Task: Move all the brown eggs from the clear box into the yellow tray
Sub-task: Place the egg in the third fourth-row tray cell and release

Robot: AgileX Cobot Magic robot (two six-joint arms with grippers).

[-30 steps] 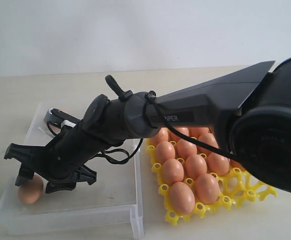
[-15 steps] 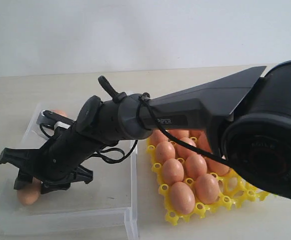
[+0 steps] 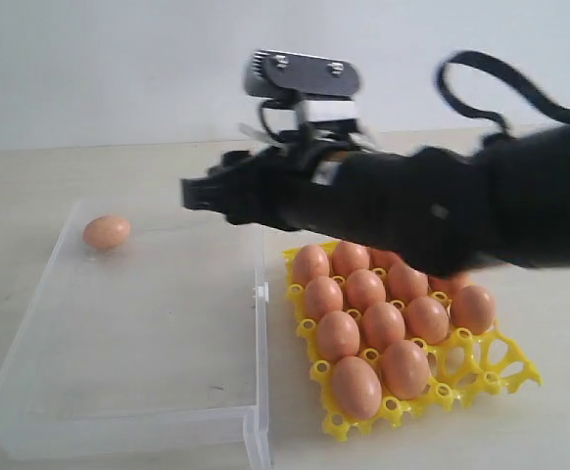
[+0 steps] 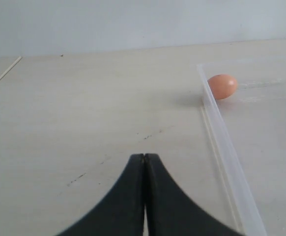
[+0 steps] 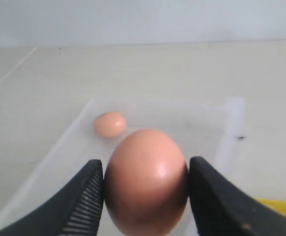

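The right gripper [image 5: 146,199] has lifted out of the near-left corner of the clear box [image 3: 148,343] and now hangs over the box's far right edge, near the yellow tray [image 3: 505,367], carrying the egg that lay in that corner. This held egg [image 5: 146,177] sits between its fingers, clamped on both sides. One remaining egg [image 3: 106,232] lies in the box's far-left corner, well apart. Other brown eggs [image 3: 363,328] fill most tray cups. The left gripper [image 4: 144,160], jaws pressed together, hovers over the table [image 4: 84,123] beside the box.
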